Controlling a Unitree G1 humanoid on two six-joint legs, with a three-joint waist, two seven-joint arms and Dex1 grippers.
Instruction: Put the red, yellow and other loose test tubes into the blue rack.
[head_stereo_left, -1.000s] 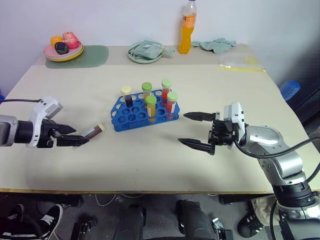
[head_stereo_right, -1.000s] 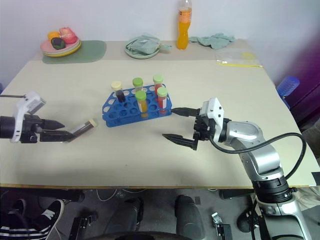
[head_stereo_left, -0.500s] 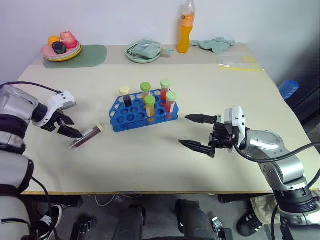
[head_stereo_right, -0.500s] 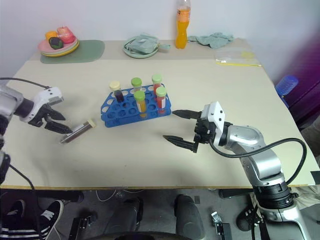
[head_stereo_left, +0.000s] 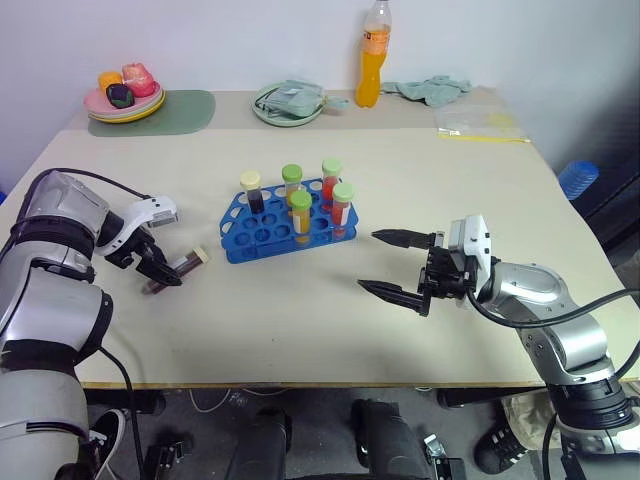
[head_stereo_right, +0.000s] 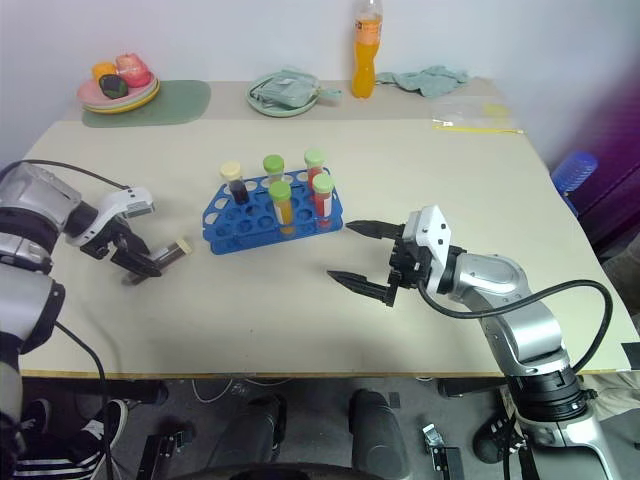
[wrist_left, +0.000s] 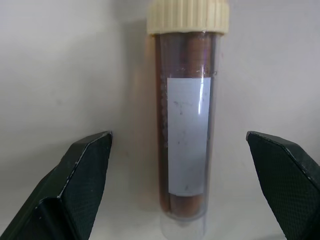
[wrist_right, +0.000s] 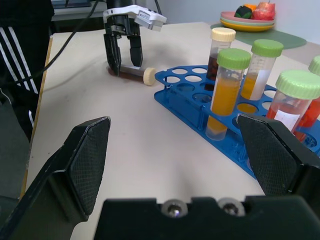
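A loose test tube with dark brown liquid and a cream cap lies on the table left of the blue rack. My left gripper points down over its lower end, open. In the left wrist view the tube lies between the two fingers with a gap on each side. The rack holds several capped tubes standing upright, with yellow, red and dark contents. My right gripper hovers open to the right of the rack, holding nothing. The right wrist view shows the left gripper standing over the tube.
Along the far edge stand a plate of fruit on a green mat, a bowl with a cloth, an orange drink bottle, a crumpled rag and a plastic bag.
My left arm swung in from the table's left edge, tipped its gripper downward and lowered it over the loose tube, with the fingers still as wide open. The right arm stayed put.
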